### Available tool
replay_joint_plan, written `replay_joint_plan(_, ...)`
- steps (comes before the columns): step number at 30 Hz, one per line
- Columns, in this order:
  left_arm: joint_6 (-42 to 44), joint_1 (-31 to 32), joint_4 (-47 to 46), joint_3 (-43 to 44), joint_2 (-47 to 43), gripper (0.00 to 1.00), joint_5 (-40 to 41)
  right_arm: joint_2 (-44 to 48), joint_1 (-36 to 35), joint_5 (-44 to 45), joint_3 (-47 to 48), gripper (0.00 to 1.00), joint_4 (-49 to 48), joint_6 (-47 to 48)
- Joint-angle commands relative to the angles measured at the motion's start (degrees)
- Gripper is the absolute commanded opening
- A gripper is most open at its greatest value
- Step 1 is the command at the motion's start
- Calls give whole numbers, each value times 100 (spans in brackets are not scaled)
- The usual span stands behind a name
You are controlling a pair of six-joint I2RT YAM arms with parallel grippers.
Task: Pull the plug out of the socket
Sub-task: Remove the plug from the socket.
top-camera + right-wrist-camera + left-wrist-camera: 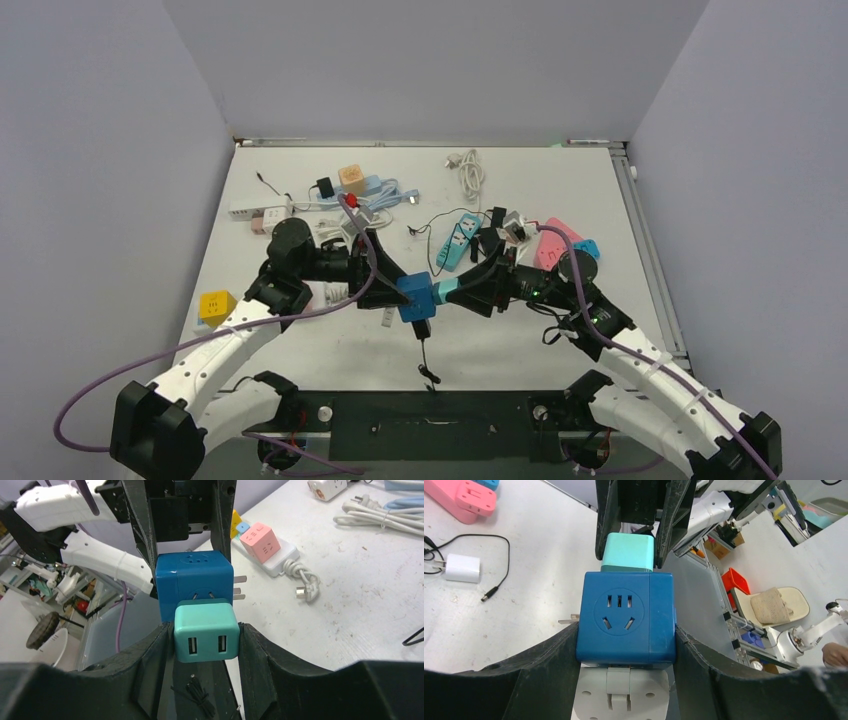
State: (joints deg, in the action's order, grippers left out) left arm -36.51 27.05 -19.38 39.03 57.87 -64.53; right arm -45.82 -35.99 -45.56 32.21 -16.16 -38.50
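Left gripper [625, 636]: clamped on opposite sides of the glossy blue plastic cube socket [624, 617], arm bent inward, wrist level. Right gripper [206, 632]: narrow hold on the teal plastic two-port USB plug [206, 640], which sits in the cube's facing side with pins hidden. Both are raised over the white table [520, 340].

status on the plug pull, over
Left gripper shut on blue socket cube. Right gripper shut on teal plug. Plug not yet free, prongs still hidden. Nothing blocking the pull.
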Motion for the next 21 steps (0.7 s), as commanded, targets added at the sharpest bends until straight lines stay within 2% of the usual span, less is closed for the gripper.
replay_joint_plan(1, 602, 308, 446, 468, 173, 0, 598, -224, -172, -559, 569, 5, 1055, 823)
replay_joint_plan(4, 698, 310, 581, 520, 194, 0, 580, -280, -172, -532, 745, 5, 1420, 1053)
replay_joint_plan(8, 723, 295, 601, 493, 133, 0, 710, -248, -172, -426, 708, 5, 1303, 979)
replay_joint_plan(21, -144, -442, -481, 87, -173, 0, 1121, 25, -129, 168, -216, 5, -708, -352)
